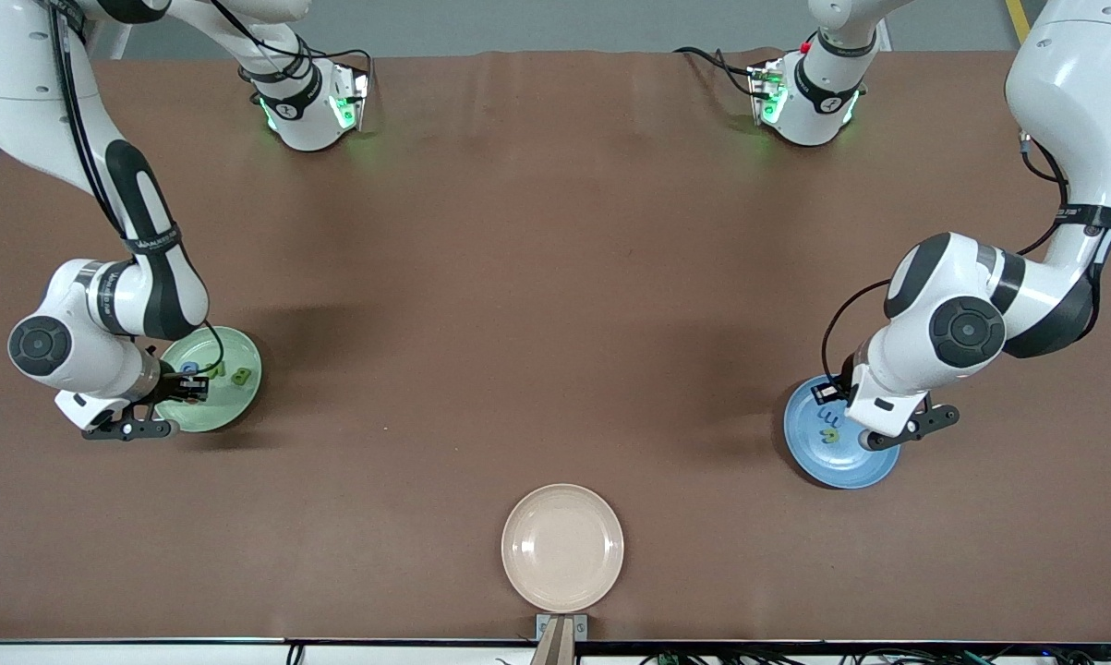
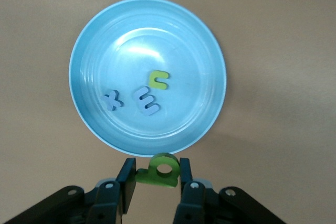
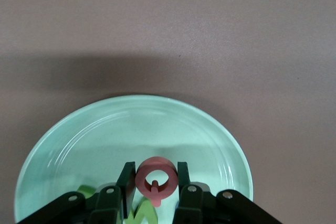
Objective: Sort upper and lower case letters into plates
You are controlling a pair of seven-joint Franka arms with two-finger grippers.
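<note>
My left gripper (image 2: 155, 167) is shut on a green letter (image 2: 160, 171) with a round hole, held well above the rim of the blue plate (image 2: 147, 40). A blue x (image 2: 111, 99), a blue letter (image 2: 146, 101) and a yellow-green letter (image 2: 159, 80) lie in that plate. In the front view my left gripper (image 1: 826, 392) is over the blue plate (image 1: 841, 466). My right gripper (image 3: 155, 170) is shut on the red Q (image 3: 156, 180) above the light green plate (image 3: 105, 140). A green W (image 3: 144, 215) lies under it. In the front view my right gripper (image 1: 190, 388) is over the green plate (image 1: 232, 406), which holds a green letter (image 1: 240, 375).
An empty beige plate (image 1: 562, 547) sits at the table edge nearest the front camera, midway between the arms. The brown table (image 1: 555, 323) stretches between the two plates. Both arm bases stand along the edge farthest from that camera.
</note>
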